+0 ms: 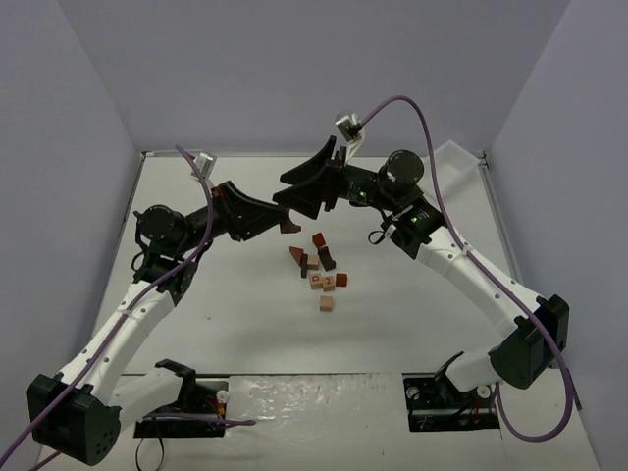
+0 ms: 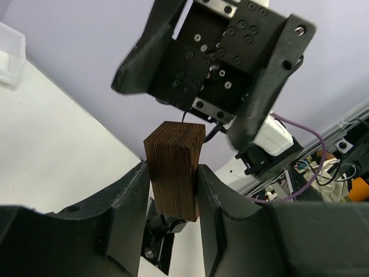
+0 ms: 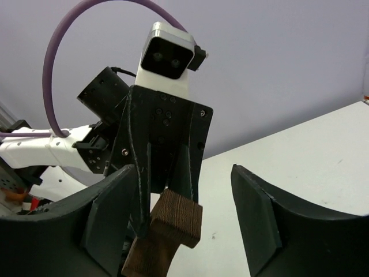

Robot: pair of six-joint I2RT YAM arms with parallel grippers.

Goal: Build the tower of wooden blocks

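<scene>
My left gripper (image 1: 282, 222) is shut on a dark brown wood block (image 1: 289, 227), held in the air behind the other blocks. In the left wrist view the block (image 2: 176, 156) stands upright between my fingers (image 2: 130, 202). My right gripper (image 1: 283, 191) is open and faces the left one, its jaws wide on either side of the held block (image 3: 176, 222), not touching it. Several loose wood blocks lie on the table: a red-brown cube (image 1: 319, 239), a red-brown wedge (image 1: 295, 253), a pale cube with a printed digit (image 1: 317, 282) and a tan cube (image 1: 326, 303). No stacked tower shows.
A white plastic tray (image 1: 456, 162) stands at the back right corner and also shows in the left wrist view (image 2: 8, 55). Purple walls close in the white table (image 1: 226, 314). Both arm bases sit at the near edge.
</scene>
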